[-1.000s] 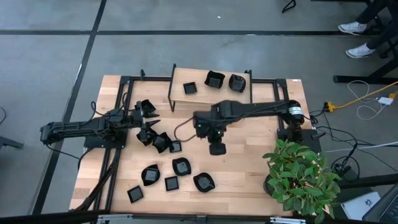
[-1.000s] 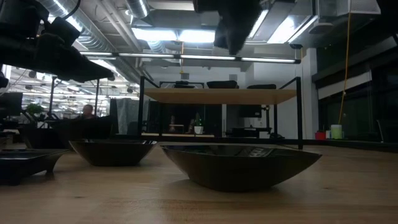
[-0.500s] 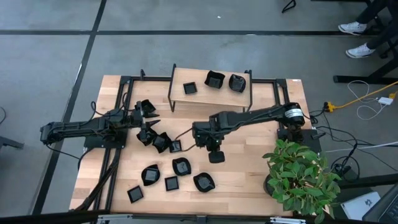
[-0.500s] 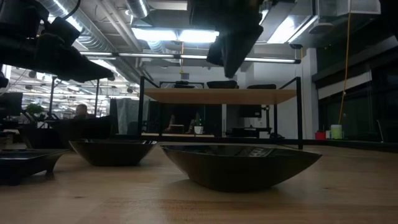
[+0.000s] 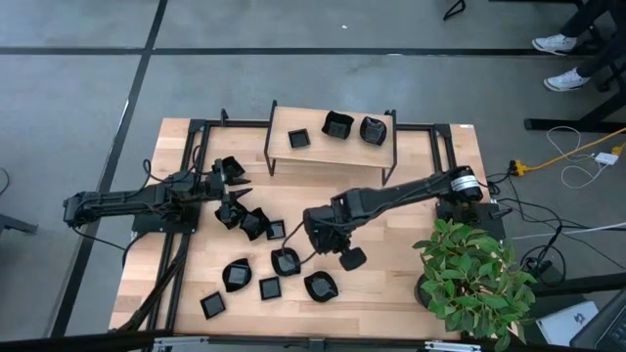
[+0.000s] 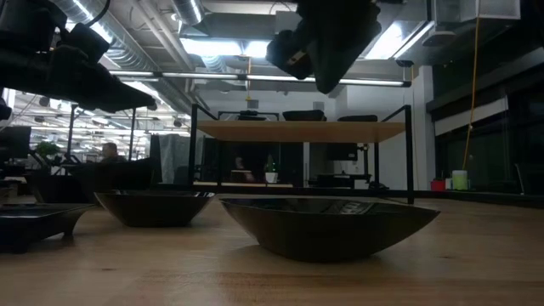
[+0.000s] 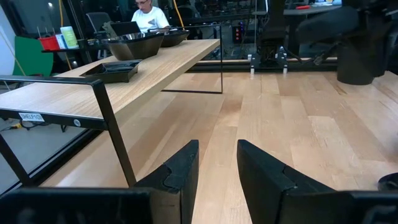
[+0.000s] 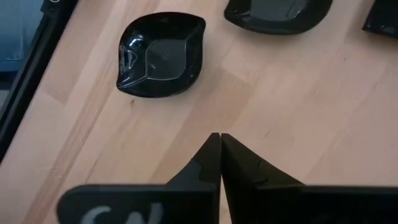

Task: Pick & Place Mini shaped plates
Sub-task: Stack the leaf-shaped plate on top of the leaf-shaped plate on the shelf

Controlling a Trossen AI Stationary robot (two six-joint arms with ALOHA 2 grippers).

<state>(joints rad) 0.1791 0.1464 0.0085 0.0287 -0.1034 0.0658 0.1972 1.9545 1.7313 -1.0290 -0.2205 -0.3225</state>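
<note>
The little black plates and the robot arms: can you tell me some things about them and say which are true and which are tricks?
1. Three mini plates sit on the raised shelf. True.
2. The right gripper is wide open. False: its fingers are shut together.
3. The right gripper carries a plate. False: it holds nothing; a wavy-edged plate lies on the table ahead of it.
4. The left gripper is open. True.
5. A plant stands at the table's corner. True.
</note>
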